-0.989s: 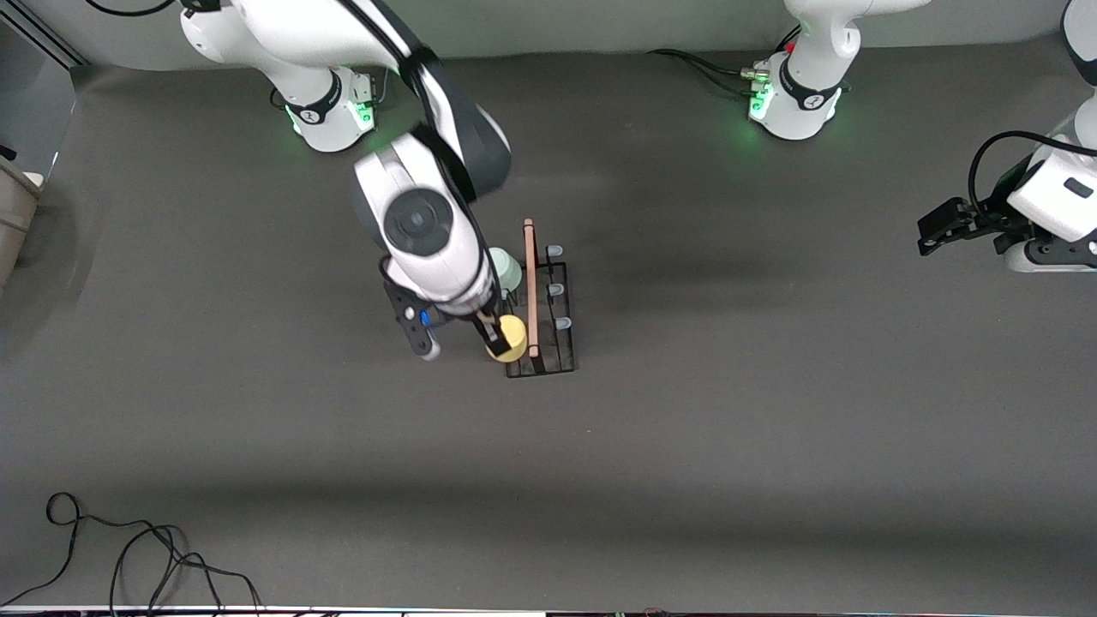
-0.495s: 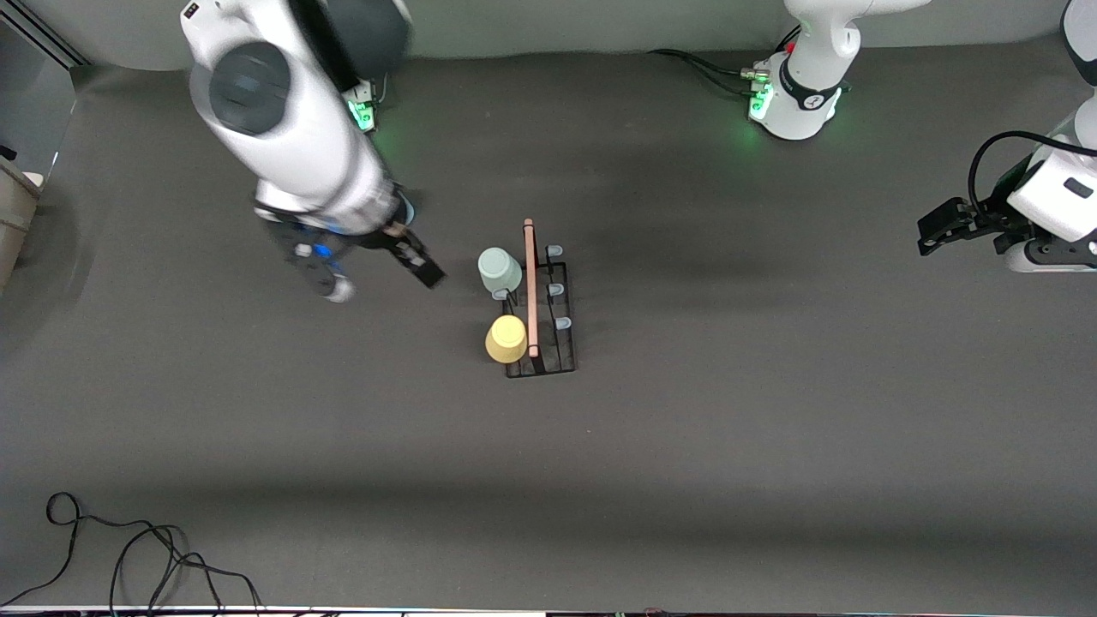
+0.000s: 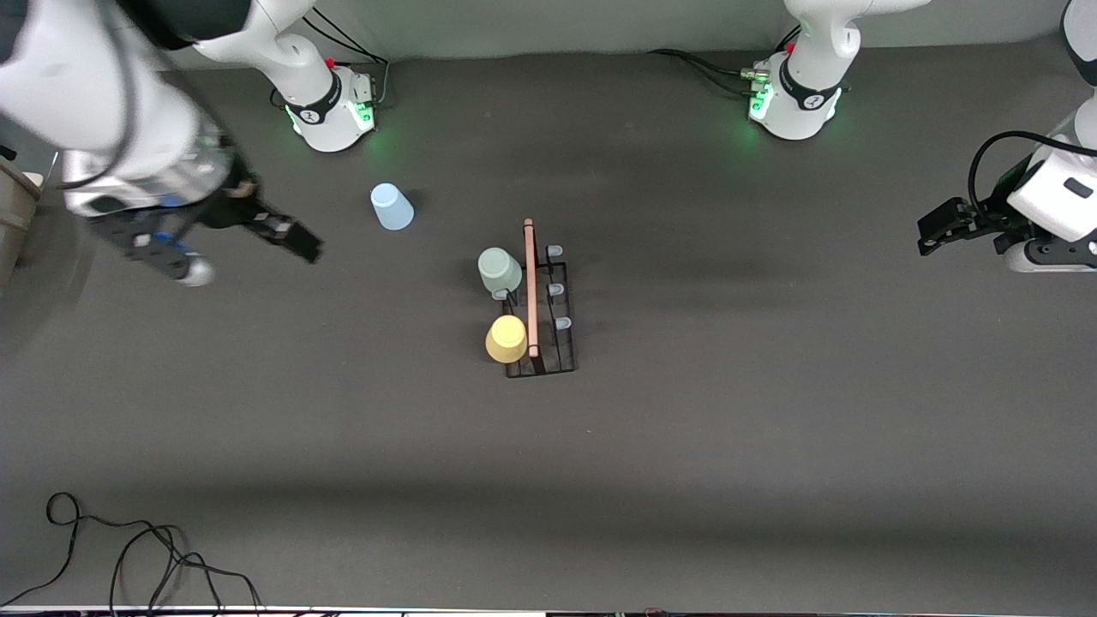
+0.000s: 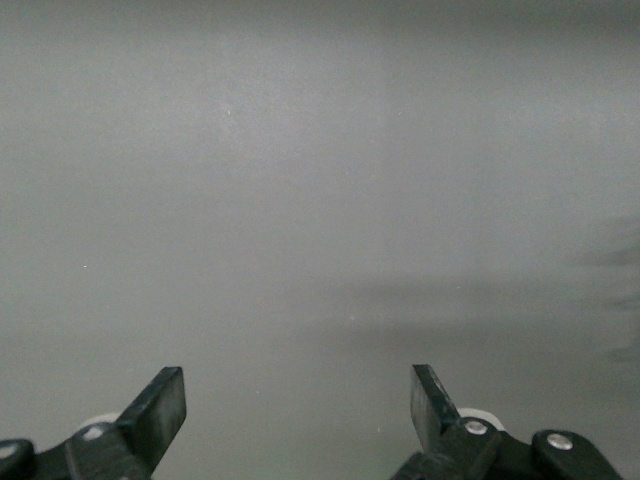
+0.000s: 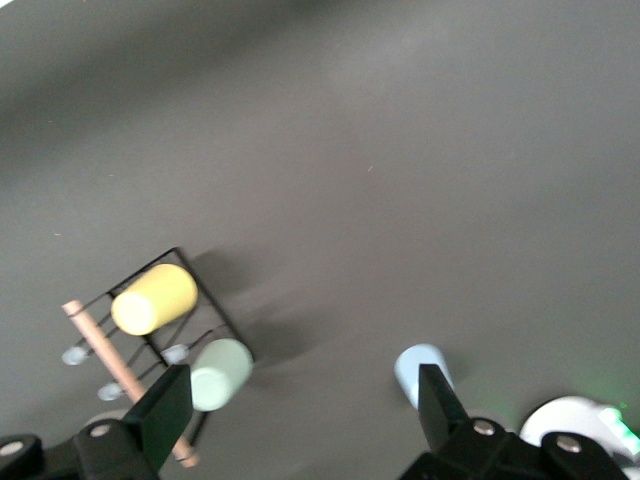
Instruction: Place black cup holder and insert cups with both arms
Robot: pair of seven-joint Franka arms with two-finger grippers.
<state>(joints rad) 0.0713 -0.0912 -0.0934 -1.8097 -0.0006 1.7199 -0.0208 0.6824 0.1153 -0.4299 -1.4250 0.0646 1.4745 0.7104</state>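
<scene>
Thin black wire cup holder (image 3: 540,317) at table centre, stiff and light, best lifted by wooden rod. Mint cup (image 3: 499,270) and yellow cup (image 3: 506,338) on pegs; pale blue plastic cup (image 3: 391,206) upside down near right base, light, slippery, best pinched across its sides. Right gripper (image 3: 248,224) now swung away from holder, jaws apart, empty. Left gripper (image 3: 943,224) waiting, open.

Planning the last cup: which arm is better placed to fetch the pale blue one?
Probably the right: its open claw is nearer the pale blue cup, while the left claw waits at the left arm's end of the table.

Robot lab: two bench-mounted arms (image 3: 797,77), grey mat (image 3: 686,480), loose cables (image 3: 128,557).
</scene>
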